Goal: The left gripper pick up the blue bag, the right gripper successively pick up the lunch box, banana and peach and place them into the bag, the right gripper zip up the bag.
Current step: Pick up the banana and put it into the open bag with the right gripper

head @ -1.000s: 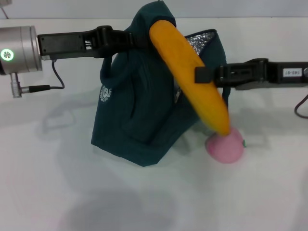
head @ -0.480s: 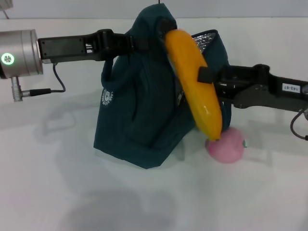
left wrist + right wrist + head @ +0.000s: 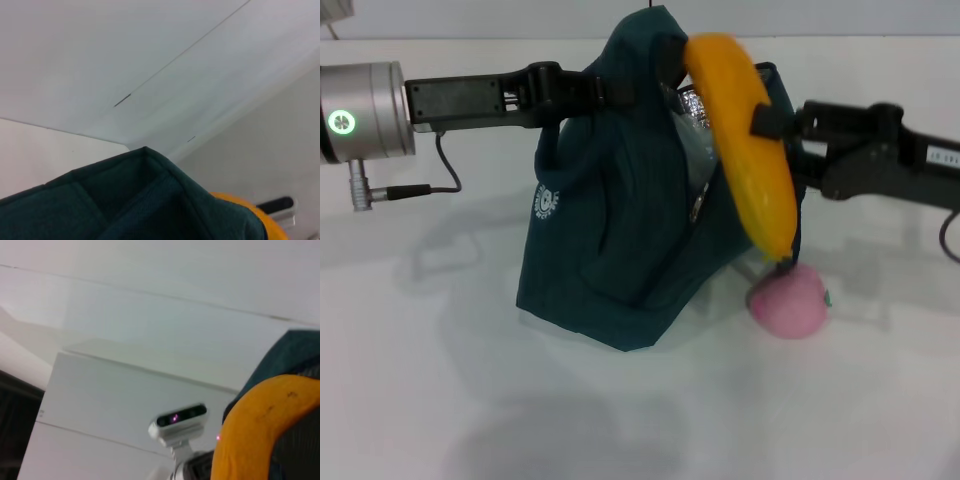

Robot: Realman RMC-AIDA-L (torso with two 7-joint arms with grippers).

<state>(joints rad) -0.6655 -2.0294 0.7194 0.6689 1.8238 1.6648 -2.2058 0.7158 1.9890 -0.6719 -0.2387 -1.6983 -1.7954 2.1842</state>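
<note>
Banana hangs steeply tilted in the right pincer, which clamps it about mid-length; its upper end sits at the open mouth of the blue bag and its lower tip is just above the peach, which rests on the desk beside the bag. The left pincer grips the top of the bag and holds it upright, with foil lining showing at the mouth. A pale shape inside may be the lunch box, though I cannot tell for sure. To do this step well, I judge the banana should be swung more upright and fed in end first, clear of the rim and the handles, then let go low inside. The bag must be held steady so the mouth does not fold shut.
</note>
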